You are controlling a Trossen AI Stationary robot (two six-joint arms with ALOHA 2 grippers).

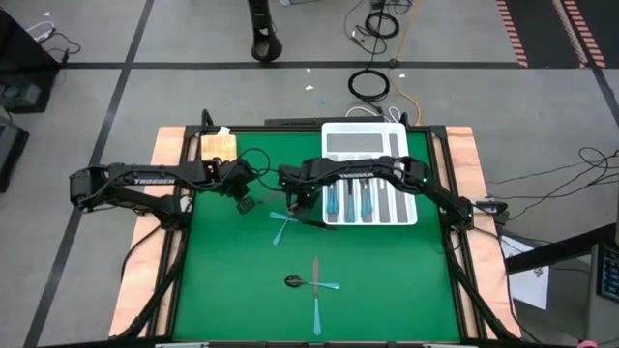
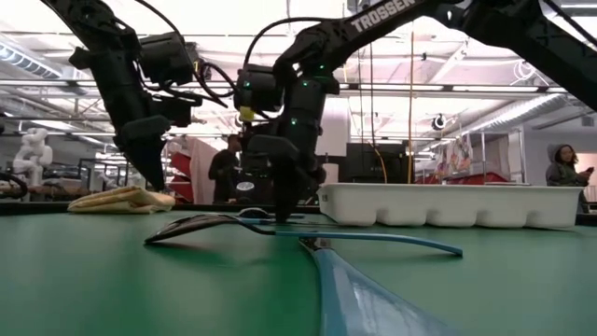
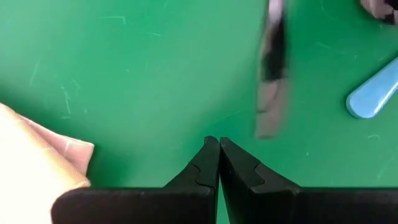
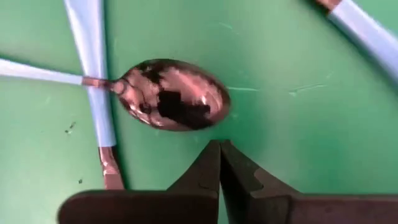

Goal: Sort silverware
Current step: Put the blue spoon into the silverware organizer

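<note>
Two pieces of silverware with light-blue handles lie crossed on the green mat. One is a spoon whose handle lies over the other's handle. My right gripper points down, shut, its tips just beside the spoon's bowl. My left gripper hangs shut above the mat left of the pair, with nothing in it. Nearer the front edge another spoon and a knife lie crossed. Several more pieces lie in the white tray. My right gripper comes from above with its shut fingertips by the rim of the spoon's bowl. Nothing shows between the fingers. Whether they touch the bowl I cannot tell. The spoon lies flat on the mat.
A folded tan cloth lies at the far left corner of the mat. The tray stands at the far right. Another blue handle lies close to the right gripper. Bare mat spreads over the left and the near right.
</note>
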